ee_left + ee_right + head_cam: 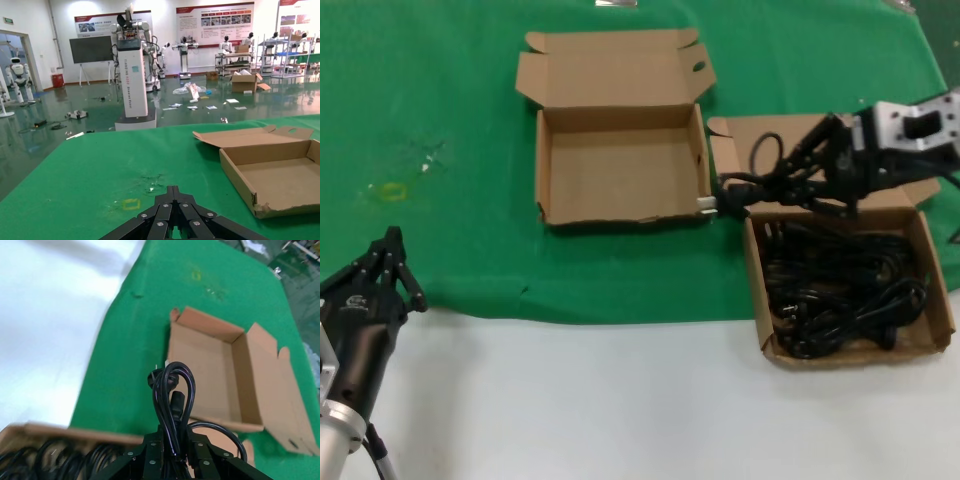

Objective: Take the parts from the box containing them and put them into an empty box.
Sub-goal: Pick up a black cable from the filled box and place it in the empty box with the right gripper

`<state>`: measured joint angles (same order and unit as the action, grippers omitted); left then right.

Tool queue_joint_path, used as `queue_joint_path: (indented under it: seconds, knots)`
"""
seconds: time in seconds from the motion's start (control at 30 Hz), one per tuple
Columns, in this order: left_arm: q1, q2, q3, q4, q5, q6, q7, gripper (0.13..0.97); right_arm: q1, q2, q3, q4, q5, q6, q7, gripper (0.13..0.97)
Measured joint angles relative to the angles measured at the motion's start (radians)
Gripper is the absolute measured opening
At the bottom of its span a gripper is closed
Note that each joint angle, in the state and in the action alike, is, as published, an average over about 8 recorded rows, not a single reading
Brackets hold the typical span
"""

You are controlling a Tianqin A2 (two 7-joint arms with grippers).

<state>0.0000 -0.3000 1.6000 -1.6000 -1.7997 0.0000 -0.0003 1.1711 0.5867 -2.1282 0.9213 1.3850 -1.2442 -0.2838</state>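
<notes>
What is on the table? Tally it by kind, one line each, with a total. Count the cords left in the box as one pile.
Cardboard boxes: 2, the empty box and the box containing them
Cord held by the right gripper: 1, the held cord
Pile of cords: 1
Total: 4

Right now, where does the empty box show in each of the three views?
Head view: the empty box lies open at top centre on the green cloth, lid flipped back.
Left wrist view: it sits at the right edge, beyond the left gripper.
Right wrist view: it lies centre right, beyond the cord held by the right gripper.
Shared landmark: the yellow mark on the cloth.
</notes>
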Motion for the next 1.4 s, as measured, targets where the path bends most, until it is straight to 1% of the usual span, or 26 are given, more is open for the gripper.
queue_joint_path:
  seconds: [0.27, 0.57, 0.77, 1.03, 1.13, 1.27, 1.4]
  knots:
    - [0.000, 0.000, 0.000, 0.000, 0.000, 0.000, 0.000, 0.144, 0.023, -0.114, -0.012, -0.086, -0.005, 0.081, -0.015, 0.221]
    - [0.000, 0.000, 0.000, 0.000, 0.000, 0.000, 0.000, 0.144, 0.052, -0.247, -0.027, -0.223, 0.000, 0.153, -0.089, 0.220]
    - [0.000, 0.000, 0.000, 0.000, 0.000, 0.000, 0.000, 0.144, 0.098, -0.343, -0.023, -0.381, 0.012, 0.201, -0.182, 0.220]
    - [0.000, 0.000, 0.000, 0.000, 0.000, 0.000, 0.000, 0.144, 0.199, -0.483, 0.018, -0.690, 0.045, 0.289, -0.376, 0.220]
    - [0.000, 0.000, 0.000, 0.000, 0.000, 0.000, 0.000, 0.144, 0.226, -0.524, 0.036, -0.779, 0.057, 0.329, -0.433, 0.219]
    - [0.000, 0.000, 0.000, 0.000, 0.000, 0.000, 0.000, 0.144, 0.238, -0.559, 0.041, -0.842, 0.074, 0.382, -0.477, 0.219]
    - [0.000, 0.000, 0.000, 0.000, 0.000, 0.000, 0.000, 0.144, 0.231, -0.576, 0.004, -0.854, 0.114, 0.434, -0.494, 0.219]
